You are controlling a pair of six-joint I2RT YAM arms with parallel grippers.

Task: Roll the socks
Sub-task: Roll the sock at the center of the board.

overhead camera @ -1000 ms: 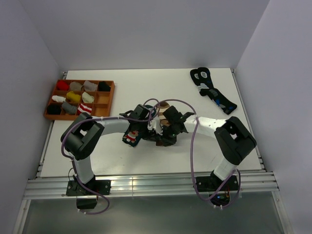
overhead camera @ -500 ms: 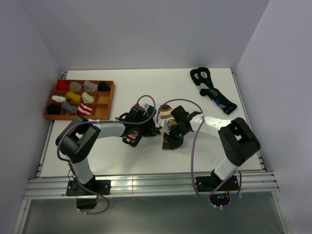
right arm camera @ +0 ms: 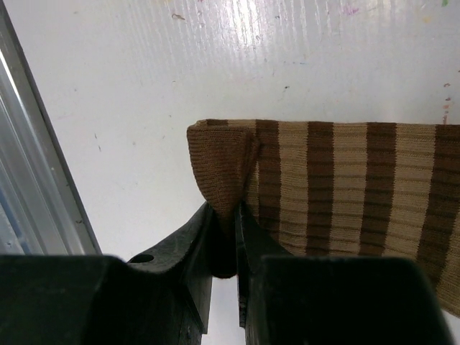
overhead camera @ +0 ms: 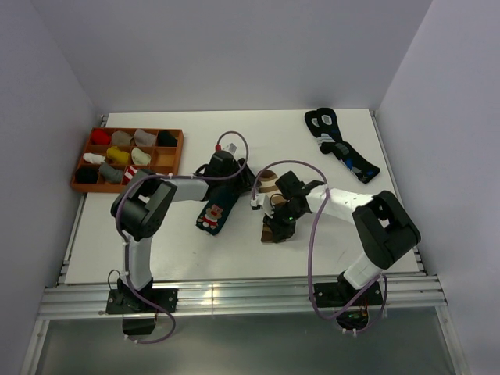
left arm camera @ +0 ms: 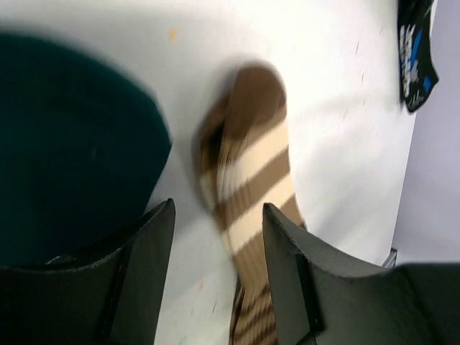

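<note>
Right end effector clenched on the folded corner of the brown, cream-striped knit sock lying on the white tabletop, left end effector spread empty near its other end; thin pinch may slip, letting the fold spring flat.

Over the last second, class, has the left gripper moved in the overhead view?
Yes. The left gripper has drawn away from the brown striped sock, toward the far edge of the table, ending level with the wooden tray.
</note>
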